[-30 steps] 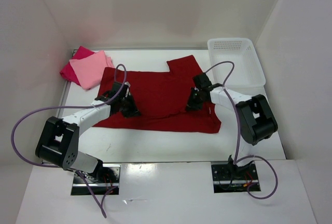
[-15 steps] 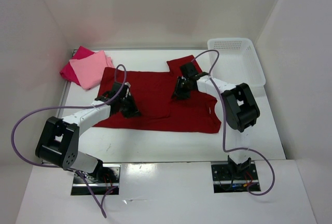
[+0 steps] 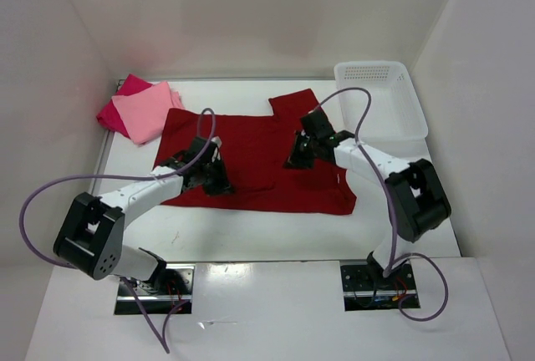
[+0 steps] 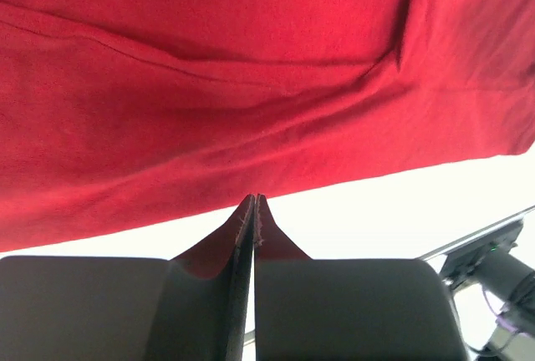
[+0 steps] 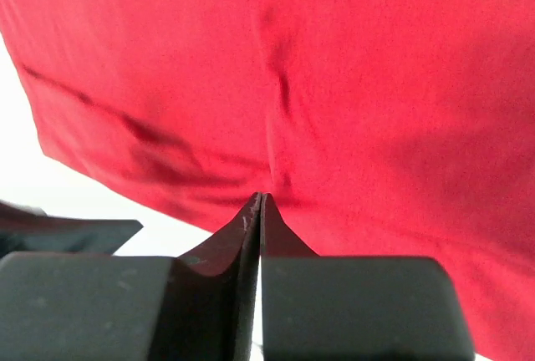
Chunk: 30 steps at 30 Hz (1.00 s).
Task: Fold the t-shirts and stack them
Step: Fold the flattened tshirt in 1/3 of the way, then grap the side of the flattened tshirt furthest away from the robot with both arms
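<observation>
Fingers on both arms are pressed shut above the dark red shirt [image 3: 259, 165], each pair holding nothing. The left fingers [image 4: 125, 311] hover over the near hem, and slack diagonal creases run away ahead of them. A strip of white table [image 4: 393, 211] shows on the near side of the hem. The right fingers [image 5: 351, 311] hover over the cloth farther into the garment, with a wrinkle rising straight ahead of their tips.

From above, the shirt lies spread flat on the table between and ahead of the two pairs of fingers, one sleeve reaching away beyond the right pair. Two grips set well apart would probably serve to lift one side evenly, so the cloth travels as a straight edge and does not bunch when folded over.

Well off to the left of the left fingers, the pale pink shirt [image 3: 146, 110] lies folded on top of the crimson-pink shirt [image 3: 107, 117]. That looks like the stack the third shirt must join. A white basket [image 3: 384, 102] stands to the right of the right fingers.
</observation>
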Motion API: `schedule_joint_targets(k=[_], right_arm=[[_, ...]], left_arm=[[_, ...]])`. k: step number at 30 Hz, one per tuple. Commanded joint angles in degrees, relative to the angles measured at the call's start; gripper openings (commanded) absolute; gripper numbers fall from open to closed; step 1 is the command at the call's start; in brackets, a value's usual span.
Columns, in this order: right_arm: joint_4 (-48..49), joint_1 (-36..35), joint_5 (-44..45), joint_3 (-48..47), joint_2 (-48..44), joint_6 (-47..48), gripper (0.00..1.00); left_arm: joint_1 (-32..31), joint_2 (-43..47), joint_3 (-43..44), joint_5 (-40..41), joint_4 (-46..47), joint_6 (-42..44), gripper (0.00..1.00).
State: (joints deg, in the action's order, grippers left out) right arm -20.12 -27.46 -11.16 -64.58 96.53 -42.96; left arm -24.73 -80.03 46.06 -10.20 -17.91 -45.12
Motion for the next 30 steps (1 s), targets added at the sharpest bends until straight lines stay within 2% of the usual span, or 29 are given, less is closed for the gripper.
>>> schedule_joint_targets(k=[1,6,14,16,21,26,30], right_arm=[[2.19,-4.17,-0.09,6.72,-2.14,-0.46,0.0],[3.77,-6.81,1.22,9.12,-0.91,-0.46,0.0],[2.72,-6.81,6.23,9.11,3.49,0.07,0.0],[2.72,-7.42,6.76,11.39,3.49,0.07,0.0],[2.19,-8.48,6.24,17.62,0.51,-1.6,0.0],[-1.41,-9.1,5.18,22.64,-5.81,-2.3,0.0],[-2.73,-9.63,1.59,26.6,-11.62,-3.35,0.0]], left_arm=[[-1.28,-2.32,0.61,2.19,-1.07,2.32,0.04],[-1.28,-6.62,1.13,3.42,1.48,2.32,0.04],[0.56,-16.03,1.14,3.96,3.94,0.31,0.02],[0.56,-16.04,-0.79,1.5,3.94,-0.57,0.02],[0.56,-12.35,-6.85,-3.6,0.52,-1.99,0.02],[0.56,-4.8,-11.95,-9.22,-5.2,-2.6,0.02],[-0.23,2.66,-12.49,-8.61,-10.99,-4.44,0.02]])
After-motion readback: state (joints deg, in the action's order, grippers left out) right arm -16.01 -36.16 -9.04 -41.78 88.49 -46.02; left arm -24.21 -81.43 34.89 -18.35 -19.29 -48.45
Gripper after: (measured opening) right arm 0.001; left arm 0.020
